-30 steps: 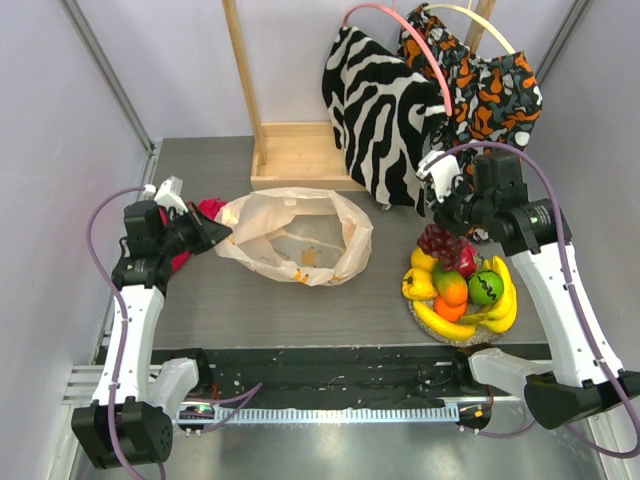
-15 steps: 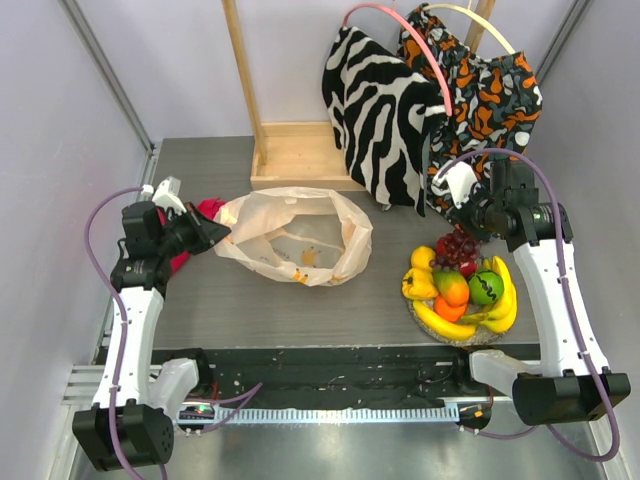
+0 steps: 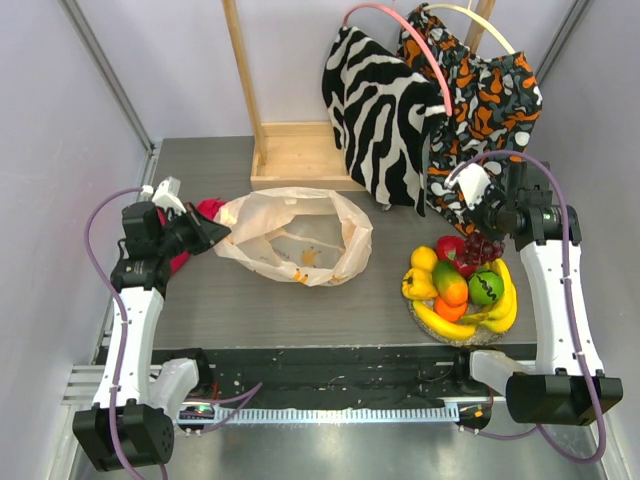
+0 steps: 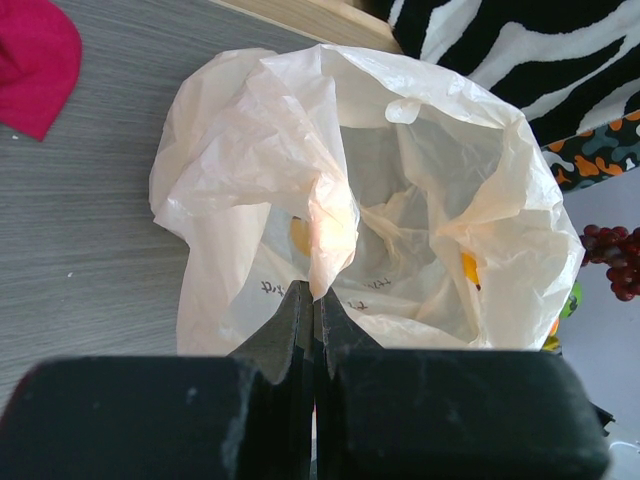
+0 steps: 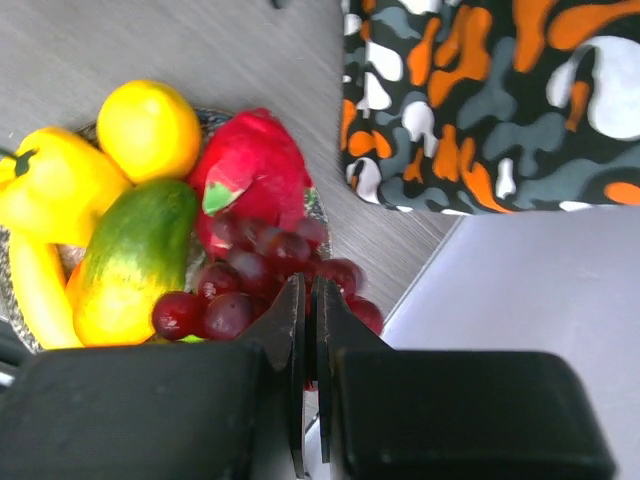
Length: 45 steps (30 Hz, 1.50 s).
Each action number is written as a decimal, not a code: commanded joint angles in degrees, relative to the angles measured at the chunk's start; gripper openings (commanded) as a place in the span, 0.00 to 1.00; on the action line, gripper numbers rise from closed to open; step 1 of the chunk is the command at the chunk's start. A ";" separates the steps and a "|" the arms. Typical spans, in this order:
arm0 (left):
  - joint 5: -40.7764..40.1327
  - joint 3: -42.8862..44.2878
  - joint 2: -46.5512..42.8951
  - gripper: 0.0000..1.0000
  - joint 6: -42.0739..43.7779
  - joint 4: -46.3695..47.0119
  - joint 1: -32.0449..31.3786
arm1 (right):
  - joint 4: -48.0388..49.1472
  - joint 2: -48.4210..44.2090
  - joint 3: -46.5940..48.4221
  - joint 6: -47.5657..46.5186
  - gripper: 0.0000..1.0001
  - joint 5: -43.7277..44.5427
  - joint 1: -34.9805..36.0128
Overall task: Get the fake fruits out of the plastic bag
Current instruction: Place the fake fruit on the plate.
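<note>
1 bag [image 3: 295, 235], mouth open, left of centre on table [image 3: 250, 305]. 1 plate [image 3: 460, 342] at right, heaped with fruits [image 3: 450, 290]: 1 grapes bunch [image 5: 245, 270], 1 red fruit [image 5: 250, 165], 1 lemon [image 5: 148, 128], 1 green ball [image 3: 486, 288], at least 2 bananas [image 3: 445, 325], partly buried.

Yellow flecks inside bag: print or fruit, cannot tell.

Left gripper [image 4: 314, 295] reaching rightward, pressed together, pinching bag's near rim. Right gripper [image 5: 305, 290] angled down over plate's far edge, pinching grapes, tips lost among them.
</note>
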 commanded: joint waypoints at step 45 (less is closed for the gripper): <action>5.33 2.90 -2.70 0.80 2.02 2.01 0.53 | 10.93 -5.28 -2.73 16.08 1.00 -10.08 -0.07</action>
